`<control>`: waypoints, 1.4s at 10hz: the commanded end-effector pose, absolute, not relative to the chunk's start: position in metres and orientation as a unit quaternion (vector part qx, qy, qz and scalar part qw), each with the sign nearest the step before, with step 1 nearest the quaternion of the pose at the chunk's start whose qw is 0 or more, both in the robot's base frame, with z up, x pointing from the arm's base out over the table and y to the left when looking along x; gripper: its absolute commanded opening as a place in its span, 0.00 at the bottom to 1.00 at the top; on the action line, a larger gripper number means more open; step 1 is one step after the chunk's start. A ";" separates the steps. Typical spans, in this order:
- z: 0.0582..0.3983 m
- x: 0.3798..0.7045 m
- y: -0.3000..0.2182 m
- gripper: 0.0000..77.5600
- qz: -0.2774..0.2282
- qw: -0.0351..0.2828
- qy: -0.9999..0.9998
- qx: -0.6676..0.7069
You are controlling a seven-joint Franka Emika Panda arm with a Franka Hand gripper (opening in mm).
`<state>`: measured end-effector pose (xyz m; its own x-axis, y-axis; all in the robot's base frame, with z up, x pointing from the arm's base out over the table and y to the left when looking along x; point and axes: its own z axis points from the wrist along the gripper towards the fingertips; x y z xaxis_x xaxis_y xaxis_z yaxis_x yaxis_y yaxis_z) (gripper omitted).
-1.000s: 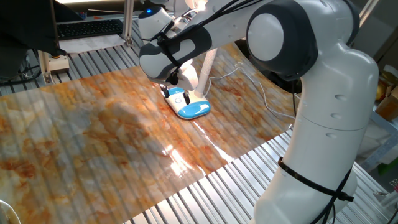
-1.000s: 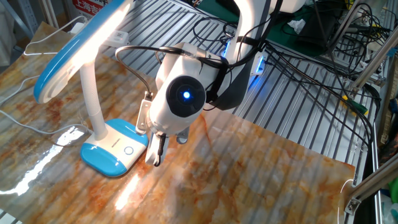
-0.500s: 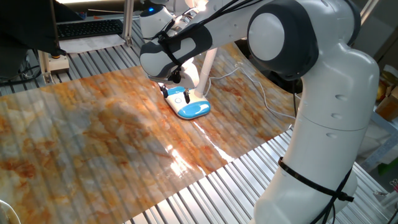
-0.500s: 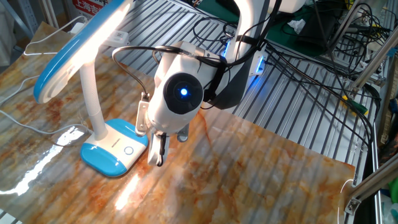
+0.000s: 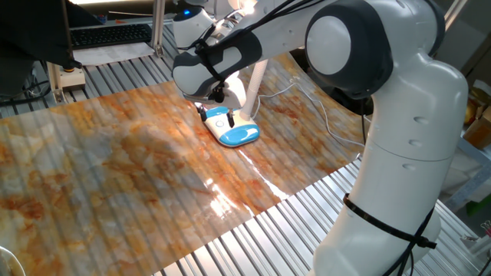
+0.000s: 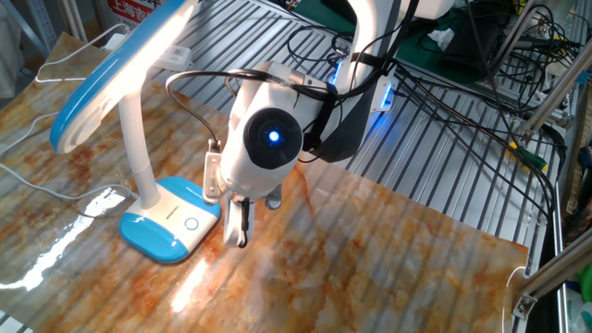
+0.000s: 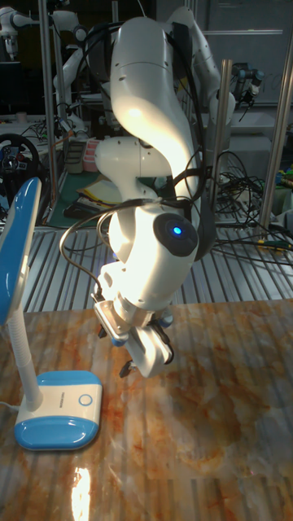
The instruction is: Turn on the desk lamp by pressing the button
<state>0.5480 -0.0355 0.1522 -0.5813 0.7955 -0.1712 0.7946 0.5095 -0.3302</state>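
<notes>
The robot's two-finger gripper [image 6: 238, 227] hangs tips-down just above the table, right beside the lamp base; in the tall fixed view [image 7: 146, 358] it sits just to the right of the base and slightly above it. The fingers are wide apart. Nothing is visibly held, and contact with the lamp cannot be confirmed. Count: one arm, one gripper, one lamp, one cord. The small desk lamp with oval blue-and-white base [image 6: 169, 228] stands on the orange-brown marbled table covering [image 6: 388, 268], its round button [image 6: 191, 223] on the top of the base at the end nearest the fingers. The white upright stem [image 6: 137, 157] rises from the far end of the base and carries a long blue-backed head [image 6: 102, 79]; bright reflections lie on the covering just beside the base. In one fixed view the base [image 5: 234, 134] is partly hidden behind the wrist. A thin white cord [image 6: 28, 180] trails away from the base across the covering.
</notes>
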 end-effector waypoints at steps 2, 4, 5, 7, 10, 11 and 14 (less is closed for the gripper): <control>0.152 0.550 -0.035 1.00 0.189 0.009 -0.888 -0.419; 0.151 0.550 -0.034 1.00 0.188 0.012 -0.897 -0.399; 0.151 0.551 -0.034 1.00 0.188 0.012 -0.900 -0.392; 0.148 0.551 -0.033 1.00 0.188 0.012 -0.908 -0.374; 0.148 0.552 -0.033 1.00 0.188 0.017 -0.917 -0.350; 0.148 0.552 -0.033 1.00 0.188 0.018 -0.921 -0.342; 0.148 0.552 -0.033 1.00 0.189 0.020 -0.931 -0.313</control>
<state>0.5483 -0.0347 0.1504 -0.6461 0.7495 -0.1443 0.7430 0.5744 -0.3435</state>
